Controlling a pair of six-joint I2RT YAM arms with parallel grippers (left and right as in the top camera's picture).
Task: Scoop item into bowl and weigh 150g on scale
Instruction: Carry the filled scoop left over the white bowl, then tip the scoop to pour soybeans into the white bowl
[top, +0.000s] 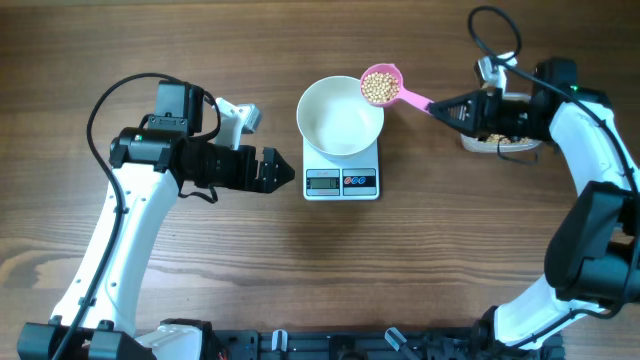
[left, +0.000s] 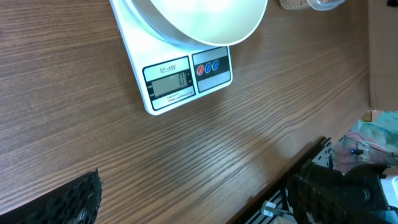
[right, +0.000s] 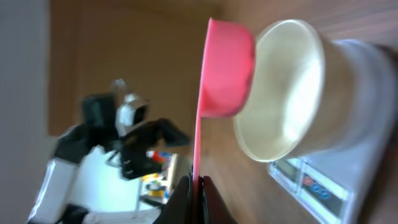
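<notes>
Right end effector clenched on the pink scoop handle, thin end pinched between the fingers in the wrist view

Scoop head full of beans, held level, above the back right corner of the scale, right over the rim of the bowl

Bowl sits on the scale, looks bare inside, no beans in it yet; display seems to read zero

Key relation: bowl lies left of the right end effector, off to the front side of the scoop's long axis. Handle runs from the head rightward and a bit toward the scale's front side, so the head already overlaps the bowl rim

Judgement: load is about to be tipped. A small push left toward the scale's middle plus a wrist roll about the handle axis should drop the beans inside; tipping from here risks spill over the rim onto the tabletop

Right arm is the one to act, it has the scoop. Tub with more beans is well right of the scale, partly hidden under the right arm

Left end effector released, jaws wide, nothing in them, parked just left of the scale, pointing at it, touching nothing

Task early: first scoop by the look of it
</notes>
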